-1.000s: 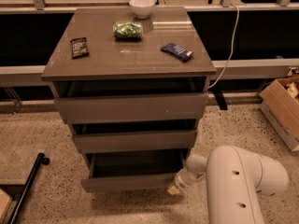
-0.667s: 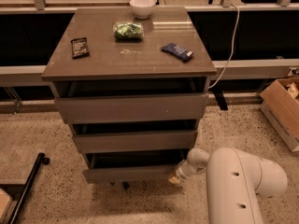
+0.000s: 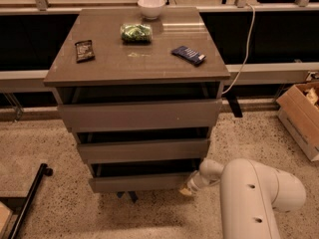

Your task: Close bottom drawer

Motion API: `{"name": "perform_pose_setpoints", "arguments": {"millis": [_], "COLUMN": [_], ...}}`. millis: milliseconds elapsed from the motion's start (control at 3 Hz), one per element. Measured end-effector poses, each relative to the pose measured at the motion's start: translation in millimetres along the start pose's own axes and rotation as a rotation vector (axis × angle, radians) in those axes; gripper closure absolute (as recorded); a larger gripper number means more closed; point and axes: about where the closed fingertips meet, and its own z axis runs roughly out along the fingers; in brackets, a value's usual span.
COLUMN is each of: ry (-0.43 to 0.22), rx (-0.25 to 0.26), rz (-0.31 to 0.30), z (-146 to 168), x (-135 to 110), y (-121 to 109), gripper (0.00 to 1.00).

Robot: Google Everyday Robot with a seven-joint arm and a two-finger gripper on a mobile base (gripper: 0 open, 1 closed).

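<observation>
1. Floor (image 3: 45, 148): speckled stone all round the table (image 3: 149, 66); dark glazed wall behind it. White cable (image 3: 243, 59) hangs behind, right of table.
2. Table top: white bowl (image 3: 151, 6) at back edge, contents unseen; green bag (image 3: 136, 32) just in front; dark packet (image 3: 84, 50) left, blue packet (image 3: 188, 55) right.
3. Bottom drawer (image 3: 142, 182): lowest under table top, front out a bit, interior dark.
4. Cardboard box (image 3: 299, 118): right of table, contents unclear.
5. Gripper (image 3: 188, 188): at btm drawer's right end; open or closed, can't tell.

A speckled stone floor (image 3: 55, 148) fills the lower frame, with a cardboard box (image 3: 299, 116) at the right edge and dark panels (image 3: 27, 46) behind. The end effector (image 3: 188, 188) sits low, right of centre.
</observation>
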Motion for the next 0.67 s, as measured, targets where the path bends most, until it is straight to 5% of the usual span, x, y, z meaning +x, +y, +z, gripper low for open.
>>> {"name": "perform_pose_setpoints", "arguments": {"millis": [333,667], "ry": [-0.021,-0.019], "rx": [0.043,0.035], "rz": [-0.014,-0.013], "z": [4.2,7.0], "x": [-8.0,-7.2], "y": [-13.9,-10.4], "gripper": [1.00,0.73]}}
